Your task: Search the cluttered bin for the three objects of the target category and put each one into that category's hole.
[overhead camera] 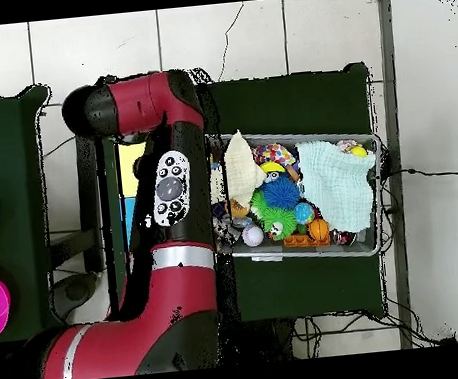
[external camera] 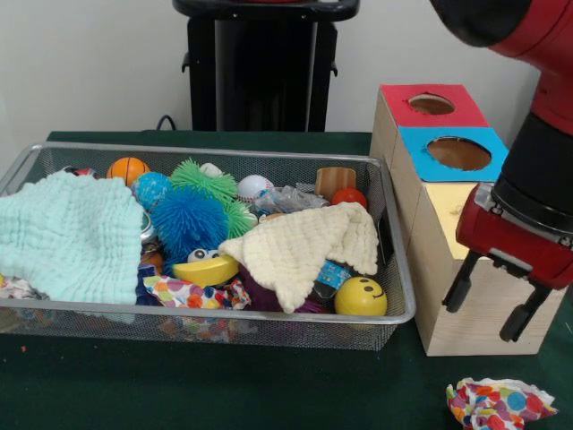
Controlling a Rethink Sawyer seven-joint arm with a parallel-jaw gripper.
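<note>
The wire mesh bin (external camera: 224, 310) sits on the green table and also shows in the overhead view (overhead camera: 310, 253). One dotted fabric piece (external camera: 186, 293) lies at the bin's front among the toys, seen from overhead too (overhead camera: 275, 155). Another dotted piece (external camera: 500, 403) lies on the table in front of the wooden box. A scrap of dotted fabric (external camera: 12, 288) shows under the mint cloth at the bin's left end. My gripper (external camera: 492, 306) is open and empty, hanging low in front of the wooden box. The gripper hides the yellow hole. In the overhead view my arm covers the gripper.
The red-topped hole (external camera: 431, 104) and blue-topped hole (external camera: 458, 152) lie behind the yellow top. In the bin are a mint cloth (external camera: 67, 235), a cream cloth (external camera: 300, 248), a blue spiky ball (external camera: 188, 220), an orange ball (external camera: 128, 168) and a yellow smiley ball (external camera: 361, 296).
</note>
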